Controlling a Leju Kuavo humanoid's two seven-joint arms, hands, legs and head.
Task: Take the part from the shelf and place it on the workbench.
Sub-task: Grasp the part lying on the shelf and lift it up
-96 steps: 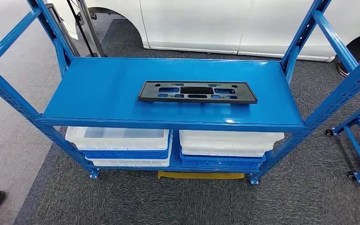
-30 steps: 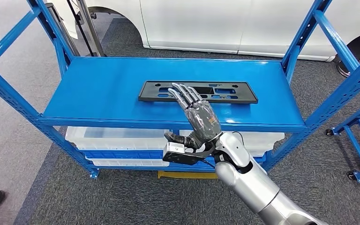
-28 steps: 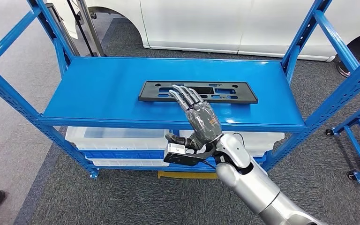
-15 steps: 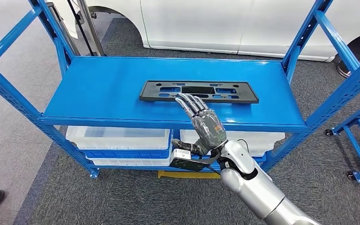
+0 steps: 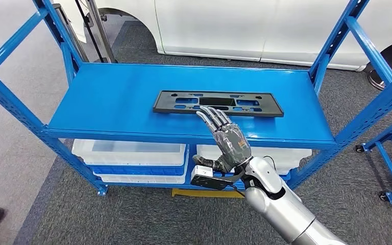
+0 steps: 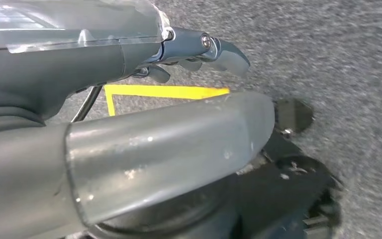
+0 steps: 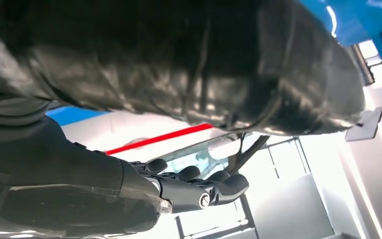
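Two stacks of white and blue bins (image 5: 132, 151) under shelf (image 5: 107, 102)

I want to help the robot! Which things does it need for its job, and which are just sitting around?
For the job:
- black plastic part
- blue shelf it lies on
- right hand, open, reaching for it

Just there:
- white and blue bins underneath
- white car behind
- yellow floor tape
- left hand, hanging by the floor

Part (image 5: 218, 103): long, flat black plastic panel, rectangular, with several slot-shaped cutouts along its length and one larger oblong opening at the middle. Lies flat, lengthwise along the upper blue metal shelf (image 5: 107, 102), near its middle, showing the blue surface through the cutouts. Not held.
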